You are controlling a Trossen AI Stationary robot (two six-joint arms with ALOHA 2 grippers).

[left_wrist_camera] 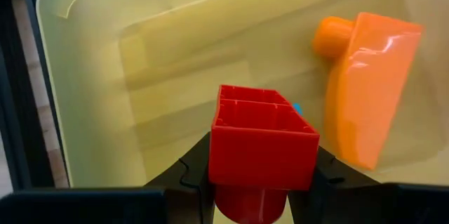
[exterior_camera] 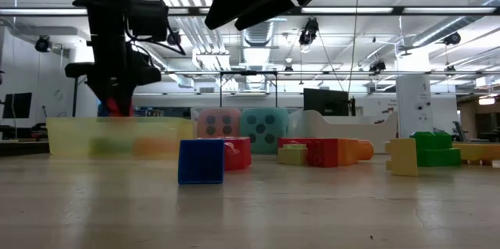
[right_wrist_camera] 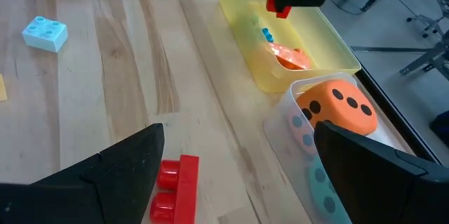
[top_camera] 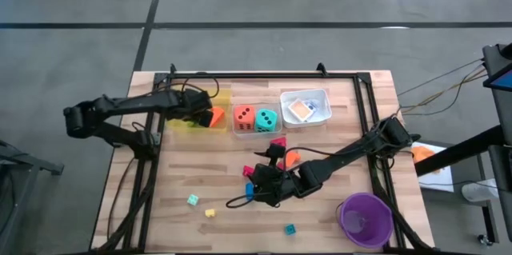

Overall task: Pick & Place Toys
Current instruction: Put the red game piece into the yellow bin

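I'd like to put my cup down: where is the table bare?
Bare wood lies along the left edge, below the yellow tray, and left of the light-blue block. The middle is crowded: loose blocks around the right end effector, and the purple cup fills the right corner.

Three trays in a row along the table's [top_camera: 336, 139] far side: left tray [top_camera: 228, 95], middle tray [top_camera: 237, 130] with two dice [top_camera: 244, 117] side by side, right tray [top_camera: 324, 95] with cards [top_camera: 301, 109]. Left gripper [left_wrist_camera: 261, 182] above the left tray, clamping a block [left_wrist_camera: 263, 147]. Loose blocks [top_camera: 193, 200] nearer the front; cup [top_camera: 366, 217] at the front right corner
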